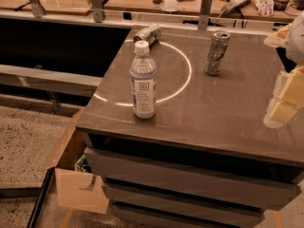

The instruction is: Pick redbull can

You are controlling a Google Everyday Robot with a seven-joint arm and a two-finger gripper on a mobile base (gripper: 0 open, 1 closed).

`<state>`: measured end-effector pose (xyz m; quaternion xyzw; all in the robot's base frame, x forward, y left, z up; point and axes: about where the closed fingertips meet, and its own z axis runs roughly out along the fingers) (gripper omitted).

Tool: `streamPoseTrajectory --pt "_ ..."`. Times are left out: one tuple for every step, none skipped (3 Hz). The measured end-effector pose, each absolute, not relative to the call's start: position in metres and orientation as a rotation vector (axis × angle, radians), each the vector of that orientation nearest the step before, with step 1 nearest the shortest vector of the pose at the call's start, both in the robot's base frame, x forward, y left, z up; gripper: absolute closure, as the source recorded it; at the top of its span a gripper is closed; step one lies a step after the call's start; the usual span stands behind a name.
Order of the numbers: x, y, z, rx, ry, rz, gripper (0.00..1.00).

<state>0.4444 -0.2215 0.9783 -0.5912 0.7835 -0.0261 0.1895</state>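
The redbull can (216,53) stands upright on the dark table top (223,113), towards the back right, just outside a white circle marked on the surface. It is slim and silver with darker checkered panels and a shiny rim. My gripper (285,99) is cream-coloured and hangs over the table's right edge. It is to the right of the can, nearer the front, well apart from it and holding nothing that I can see. Part of the arm (294,32) shows at the right border.
A clear water bottle (143,80) with a white cap stands at the front left, on the circle line. A stubbier grey can (147,33) lies on its side at the back left. Drawers are below the table front, and a cardboard box (78,186) is on the floor at left.
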Motion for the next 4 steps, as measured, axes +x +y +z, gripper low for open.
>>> streamPoseTrajectory --pt "0.453 -0.247 0.964 -1.424 2.240 0.009 0.00" --pt "0.480 -0.279 0.961 -1.156 2.171 0.082 0.00" --pt "0.522 -0.295 0.966 -0.998 2.008 0.129 0.00" --pt "0.561 -0.296 0.966 -0.953 1.875 0.141 0.00"
